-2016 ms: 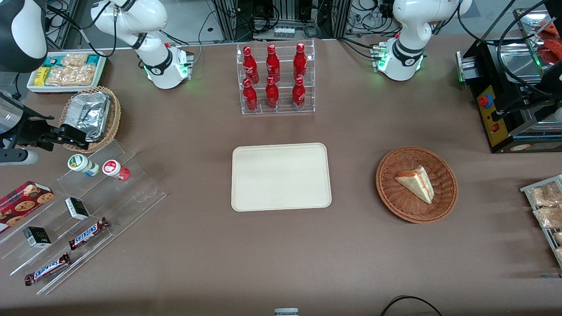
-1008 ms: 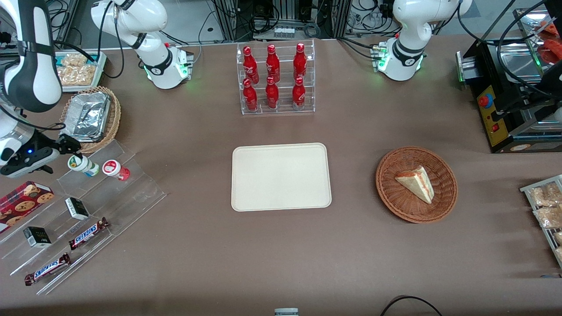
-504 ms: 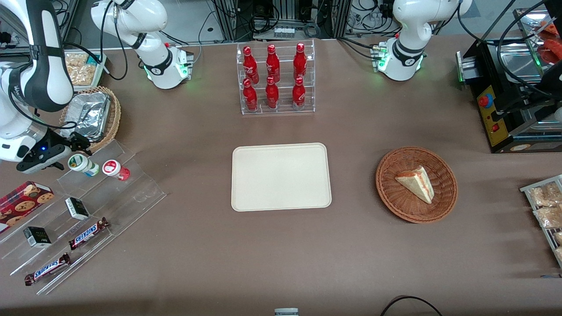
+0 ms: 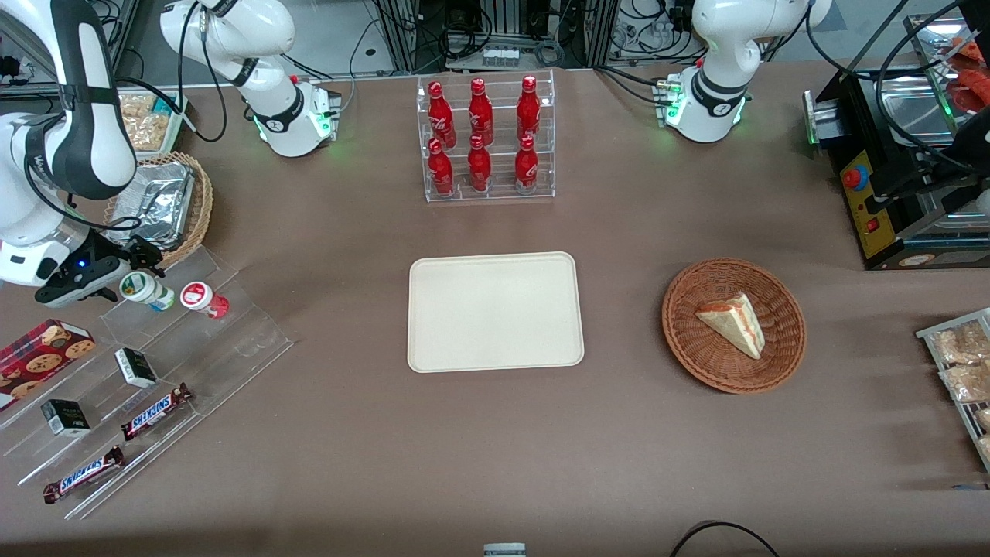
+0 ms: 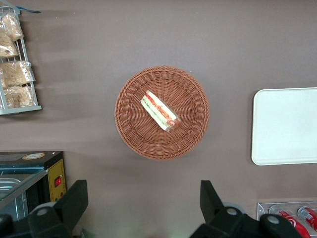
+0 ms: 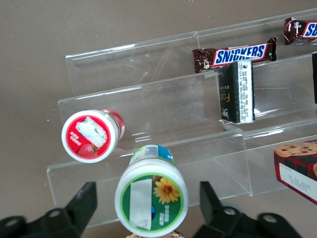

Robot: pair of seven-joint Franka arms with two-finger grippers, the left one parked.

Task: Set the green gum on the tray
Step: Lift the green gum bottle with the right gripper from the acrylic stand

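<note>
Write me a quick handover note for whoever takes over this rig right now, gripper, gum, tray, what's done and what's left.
Gripper: open, fingers on either side of the green gum, not closed on it.
Green gum: standing on the clear acrylic stepped rack at the working arm's end of the table, beside the red-lidded canister.
Tray: mid-table, nothing on it.
Done: approach only.
Left: grasp, lift, carry to the tray, release.
</note>
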